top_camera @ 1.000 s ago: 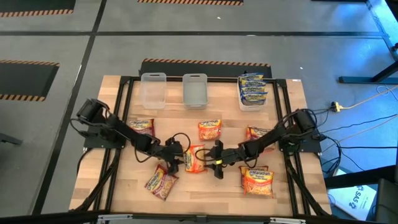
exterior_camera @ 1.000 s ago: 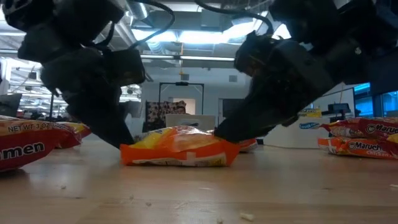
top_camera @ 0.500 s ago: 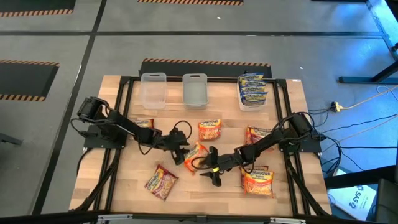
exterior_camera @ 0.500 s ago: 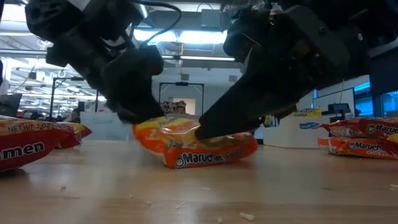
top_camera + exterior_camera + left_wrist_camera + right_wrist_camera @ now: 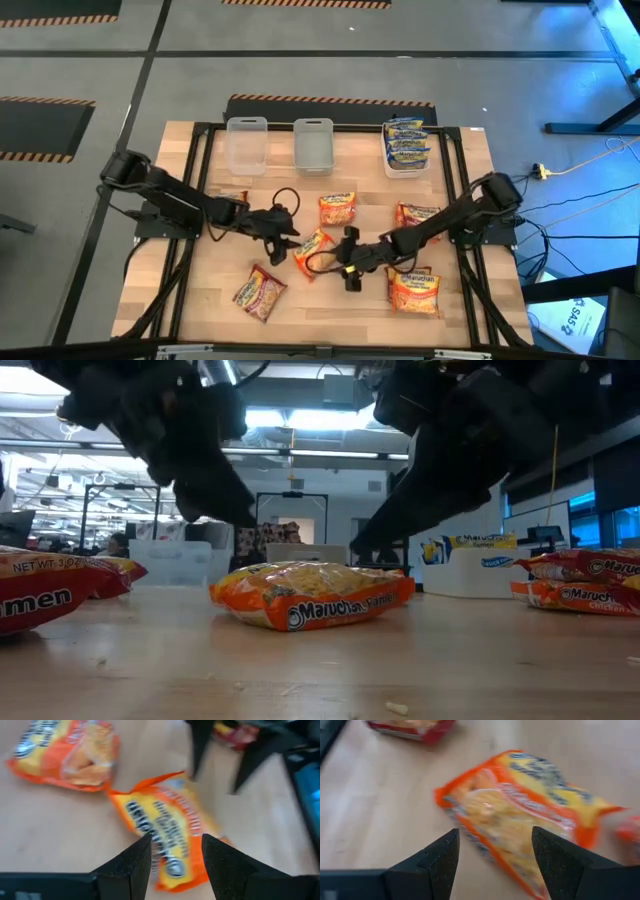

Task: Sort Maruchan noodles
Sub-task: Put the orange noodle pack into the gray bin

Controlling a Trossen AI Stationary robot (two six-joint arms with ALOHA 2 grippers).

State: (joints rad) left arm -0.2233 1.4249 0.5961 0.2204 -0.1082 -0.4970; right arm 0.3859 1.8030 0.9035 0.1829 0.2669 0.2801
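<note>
My left gripper (image 5: pixel 283 235) and right gripper (image 5: pixel 348 259) both released, orange noodle packet (image 5: pixel 312 249) flat on table between them. Beyond: two clear tubs (image 5: pixel 247 144) empty, third tub (image 5: pixel 405 158) holds blue packets (image 5: pixel 405 140).

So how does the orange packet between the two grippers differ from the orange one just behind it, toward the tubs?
The orange packet between the grippers lies skewed to the table edges; the orange packet behind it sits nearly square.
The first lies between the left gripper and the right gripper, both open and touching neither packet; the second lies clear of both, nearer the clear tubs.
Both are orange Maruchan packets lying flat on the wooden table.
</note>
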